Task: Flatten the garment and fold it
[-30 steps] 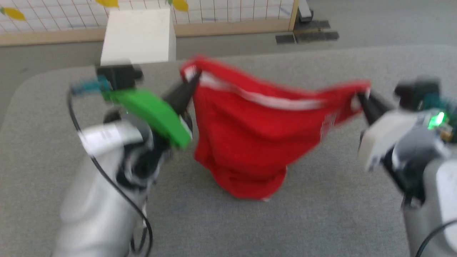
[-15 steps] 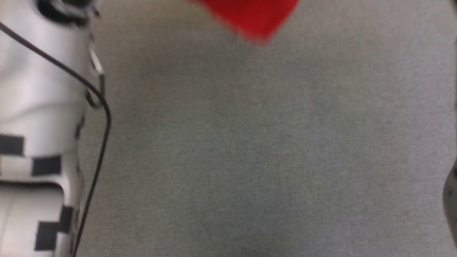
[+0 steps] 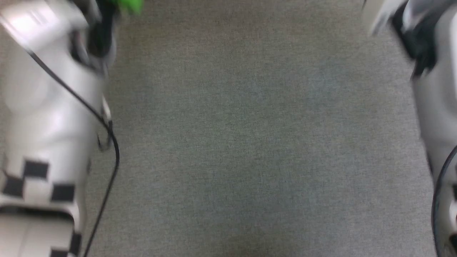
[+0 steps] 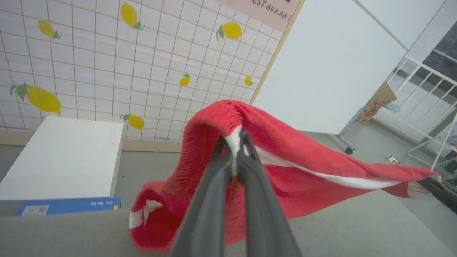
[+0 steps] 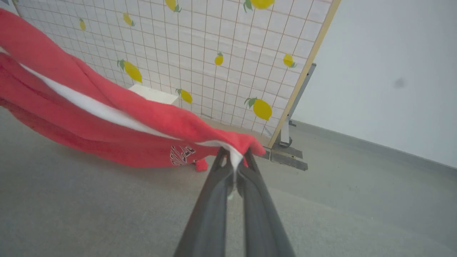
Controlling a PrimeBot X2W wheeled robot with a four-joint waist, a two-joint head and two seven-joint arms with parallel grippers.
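The bright red garment (image 4: 292, 167) with a white band hangs stretched above the grey table. My left gripper (image 4: 234, 139) is shut on one white-trimmed corner of it in the left wrist view. The cloth sags from there down to the table. In the right wrist view my right gripper (image 5: 234, 155) is shut on the opposite corner of the garment (image 5: 107, 125), which runs away to the left with a small printed patch near the grip. The head view holds my pale left forearm (image 3: 46, 107) and right forearm (image 3: 435, 89) at the edges; the garment is out of that view.
Grey cloth-covered table (image 3: 250, 142) lies under both arms. A white box (image 4: 64, 157) with a blue box (image 4: 68, 206) before it stands beyond the table's far edge. A lemon-patterned grid screen (image 5: 200, 53) and its metal foot (image 5: 285, 157) stand behind.
The head camera has tilted down, so the garment and both grippers have left the head view; now it looks at bare table and forearms.
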